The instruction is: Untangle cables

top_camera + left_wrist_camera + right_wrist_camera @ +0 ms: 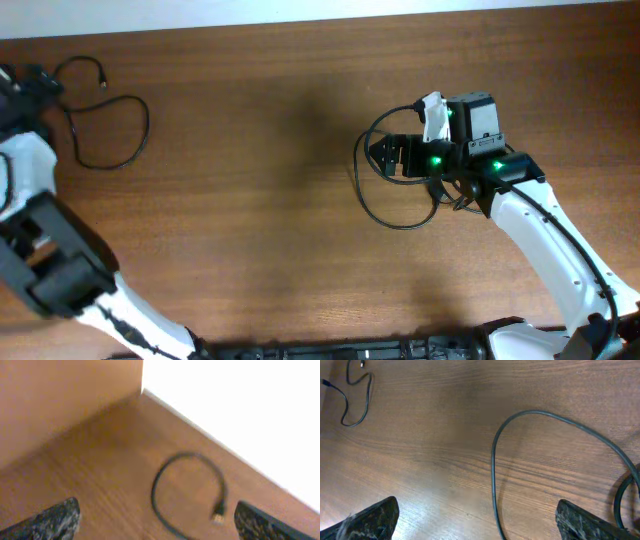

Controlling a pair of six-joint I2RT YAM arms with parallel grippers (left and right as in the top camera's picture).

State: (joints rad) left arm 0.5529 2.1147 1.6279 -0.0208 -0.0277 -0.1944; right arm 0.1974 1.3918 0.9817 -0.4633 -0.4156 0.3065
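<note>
You have two cables on the counter (250,230) and they lie well apart, with no strand crossing from one to the other, so I judge the separating itself to be about done. The corner cable (112,130) sits near the far left corner, just beside your left tool (156,520). In the left wrist view, that tool's fingers (55,521) are spread wide with nothing pinched. The cord curls in an open loop on the wood ahead of them, with its plug end (218,516) toward the right finger. The looped cable (372,195) matters more, because it curves around the front of your right tool (477,516). This tool is also spread and empty. In the right wrist view, one strand of the cable runs straight down between the two fingers, crosswise to the line they close along, and it arcs away to the right higher up. The right arm is clearly the nearer one for this cord. If you want it laid out tidier, lowering onto that strand looks like the shortest reach. The risk I see is the loop snagging on the tool when you pull back.
</note>
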